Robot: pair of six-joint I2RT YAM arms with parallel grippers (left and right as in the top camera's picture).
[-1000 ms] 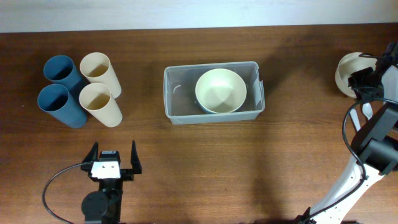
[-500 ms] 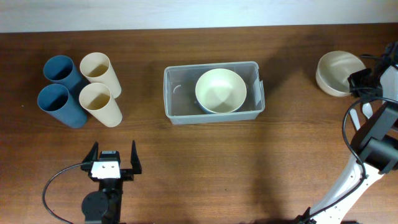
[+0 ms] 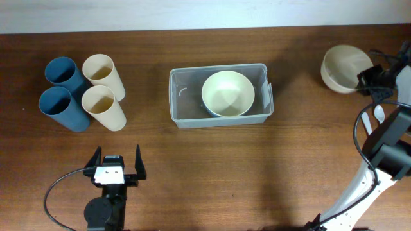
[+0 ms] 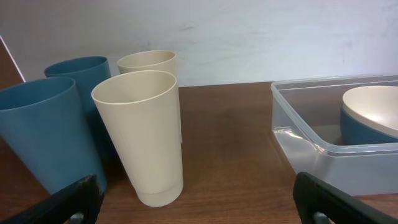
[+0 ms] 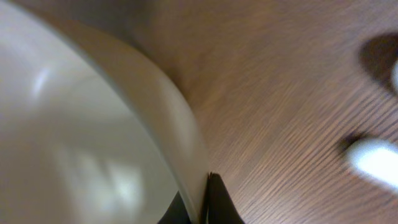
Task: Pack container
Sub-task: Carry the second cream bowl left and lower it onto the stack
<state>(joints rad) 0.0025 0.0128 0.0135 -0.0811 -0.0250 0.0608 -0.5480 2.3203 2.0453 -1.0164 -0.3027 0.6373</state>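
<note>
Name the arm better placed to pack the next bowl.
Right: the right gripper is shut on the rim of the cream bowl, right of the container. The left gripper is open and empty by the cups.

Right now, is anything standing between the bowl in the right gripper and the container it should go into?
Nothing visible does: only bare table lies between the cream bowl, pinched by its rim in the right gripper, and the container. A blue-sided bowl already sits inside it, right of centre.

Rim of cream bowl [image 5: 74, 137] between jaws
</note>
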